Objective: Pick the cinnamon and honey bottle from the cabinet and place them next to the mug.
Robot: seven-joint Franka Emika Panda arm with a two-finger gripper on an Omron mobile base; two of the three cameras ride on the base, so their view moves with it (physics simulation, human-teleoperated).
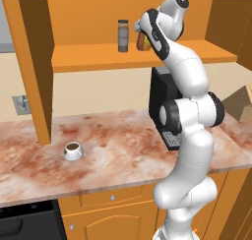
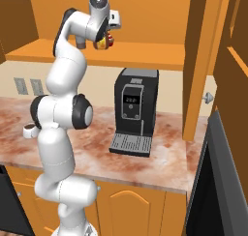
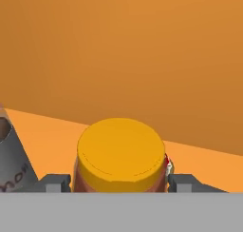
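The scene was a rendered kitchen with one orange wall cabinet (image 1: 98,57) above a mottled reddish marble counter (image 1: 113,150). One white arm reached up to the cabinet shelf, its gripper (image 3: 121,186) set over one honey bottle (image 3: 121,155). In the hand view the two dark fingertips (image 3: 54,182) stood close on either side of the bottle just under its yellow cap, the jaws part closed around it; whether the pads actually pressed the bottle, I could not tell. The bottle stood upright on the shelf board, seen in the left base view as an amber shape (image 1: 143,42) half hidden by the wrist. Just behind it, a small red thing (image 2: 110,40) peeked out, too hidden to name. Just beside the hand on the same board stood one cinnamon jar (image 1: 123,35), grey with a dark top, upright and apart from the bottle. Beyond both was the plain orange back panel. Well below the hand, on the counter, sat one black coffee machine (image 2: 134,109), and farther off one white mug (image 1: 73,150) holding dark liquid. Two wall outlets (image 2: 28,86) were on the backsplash.
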